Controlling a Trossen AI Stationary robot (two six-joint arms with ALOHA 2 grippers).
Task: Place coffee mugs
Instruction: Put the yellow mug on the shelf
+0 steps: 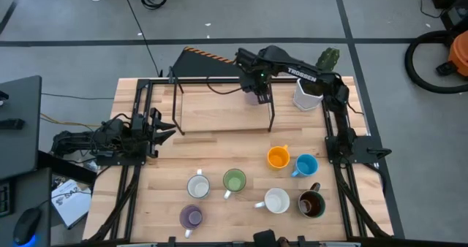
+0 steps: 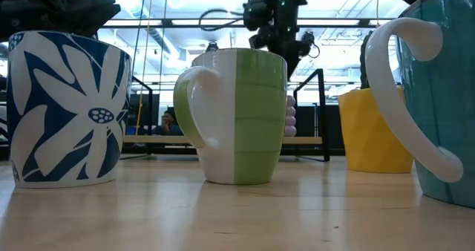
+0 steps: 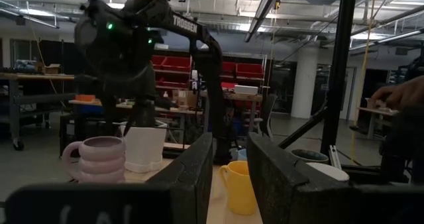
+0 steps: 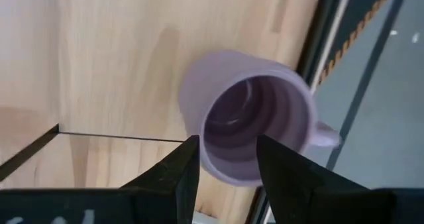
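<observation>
High view: the right gripper [image 1: 257, 92] hangs over the table's [image 1: 219, 152] far edge, directly above a lavender mug [image 1: 252, 97] that is largely hidden under it; a white pot [image 1: 308, 93] stands near, to the side. The left gripper [image 1: 162, 128] waits at the table's left edge. Well in front of the right jaws stand the other mugs: orange [image 1: 278, 158], blue [image 1: 306, 165], green [image 1: 234, 180], patterned white [image 1: 198, 185], white-lined teal [image 1: 276, 200], brown [image 1: 312, 203] and a second lavender [image 1: 191, 217]. Low view: the green mug [image 2: 239, 116], patterned mug [image 2: 67, 108], orange mug [image 2: 371, 130] and teal mug [image 2: 438, 95] fill the foreground; the right gripper [image 2: 276, 36] hangs above them in the background. Left wrist view: the left fingers [image 3: 192, 177] stand a narrow gap apart with nothing between them; beyond them are the lavender mug [image 3: 99, 159], the pot [image 3: 144, 147] and the orange mug [image 3: 237, 185]. Right wrist view: the right fingers [image 4: 175, 174] stand apart, the lavender mug [image 4: 255, 118] upright on the wood just beyond their tips; whether they touch its wall cannot be told.
</observation>
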